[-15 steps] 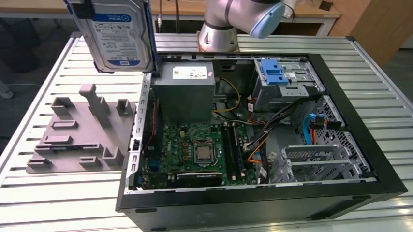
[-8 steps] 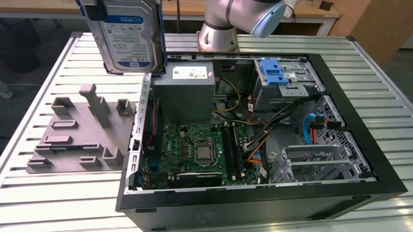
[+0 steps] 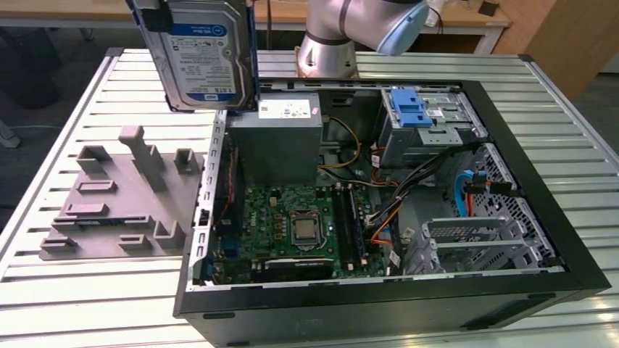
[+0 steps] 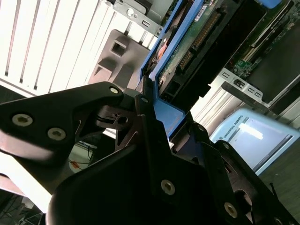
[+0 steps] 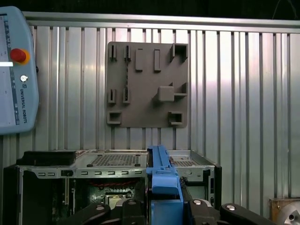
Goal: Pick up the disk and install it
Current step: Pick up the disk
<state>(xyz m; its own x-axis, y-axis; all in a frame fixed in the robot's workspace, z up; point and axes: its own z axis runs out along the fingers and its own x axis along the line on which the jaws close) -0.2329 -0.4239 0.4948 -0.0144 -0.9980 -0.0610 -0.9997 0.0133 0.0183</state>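
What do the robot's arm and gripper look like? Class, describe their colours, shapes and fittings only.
The arm is a smooth, silver-grey tube with rounded joints, one of them closed by a pale blue cap. In the second wrist view the gripper is matt black, built from flat, angular links joined by pins and dotted with round silver screw heads.

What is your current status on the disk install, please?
Gripper shut on disk, at its blue rail. Disk aloft, upright, not yet installed. Power-supply box below it.
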